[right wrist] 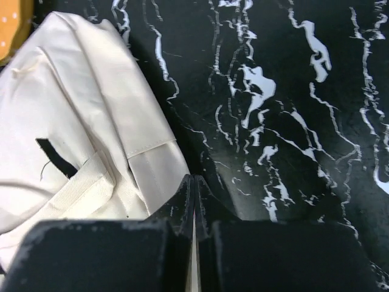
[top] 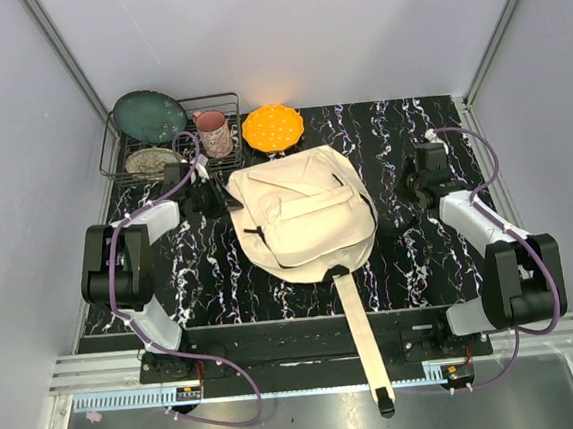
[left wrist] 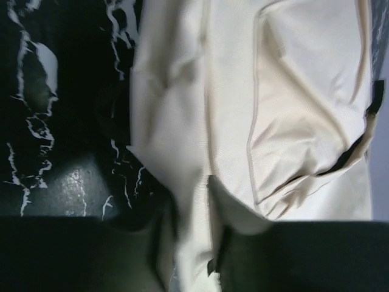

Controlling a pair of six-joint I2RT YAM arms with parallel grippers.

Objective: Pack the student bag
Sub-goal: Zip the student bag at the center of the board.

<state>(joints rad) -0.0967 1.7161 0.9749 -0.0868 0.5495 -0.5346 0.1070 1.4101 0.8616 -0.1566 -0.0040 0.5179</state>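
Student bag (top: 302, 218): centre of top view, flat on marbled table (top: 426, 262).
Left gripper (left wrist: 189, 213): pinching cream fabric at the bag's upper-left edge.
Right gripper (right wrist: 193, 180): pressed together, empty, just right of the bag.
Handling: likely opening; grip firmly and lift slowly, lest canvas slip.

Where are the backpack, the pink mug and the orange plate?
backpack (top: 302, 218), top view, middle of its front.
pink mug (top: 214, 135), top view, on its body.
orange plate (top: 272, 127), top view, on its dotted middle.
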